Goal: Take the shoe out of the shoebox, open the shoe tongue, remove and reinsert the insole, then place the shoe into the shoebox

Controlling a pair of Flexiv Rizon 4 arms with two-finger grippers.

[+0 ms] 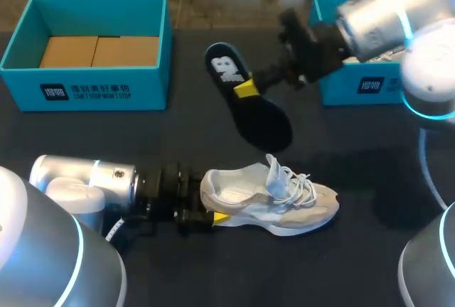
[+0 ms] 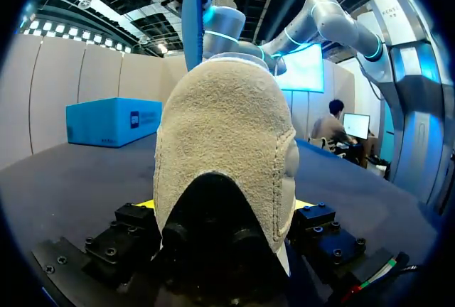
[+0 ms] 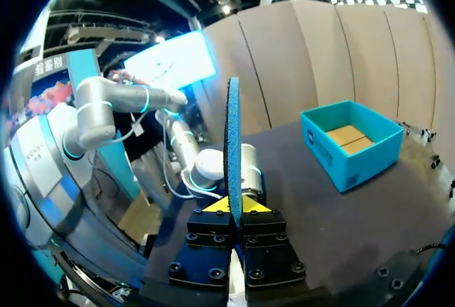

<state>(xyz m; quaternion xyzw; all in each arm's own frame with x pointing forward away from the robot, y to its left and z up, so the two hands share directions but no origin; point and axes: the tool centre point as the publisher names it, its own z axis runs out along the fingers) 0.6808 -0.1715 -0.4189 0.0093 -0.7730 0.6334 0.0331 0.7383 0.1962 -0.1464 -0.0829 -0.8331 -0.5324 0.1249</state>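
Right hand (image 1: 247, 89) up in the air over the dark worktop (image 1: 142, 136), pressed shut on the dark insole (image 1: 261, 119). One yellow tip on each flat side of it. In the right wrist view, insole standing thin on its edge, straight up out of the hand, with both fingers tight against it. Hand gripping it near the middle of its long side, with a white patch (image 1: 226, 69) on the end past the hand.

Left hand (image 1: 210, 206) down low on the worktop, closed on the heel of the white and beige shoe (image 1: 277, 204). In the left wrist view, heel filling the gap in the hand, a yellow tip snug on each side. Shoe flat on its sole, reaching straight out ahead of this hand, toe end farthest from it. Tongue (image 1: 274, 172) sticking up, laces (image 1: 302, 182) loose and messy.

Shoe lower than the right hand and well apart from the insole.

Blue shoebox (image 1: 99, 90) open, far out to the side of the left hand, with brown cardboard (image 1: 99, 51) on its floor. Other blue box (image 1: 355, 87) right beside the right hand's arm, partly hidden by it.
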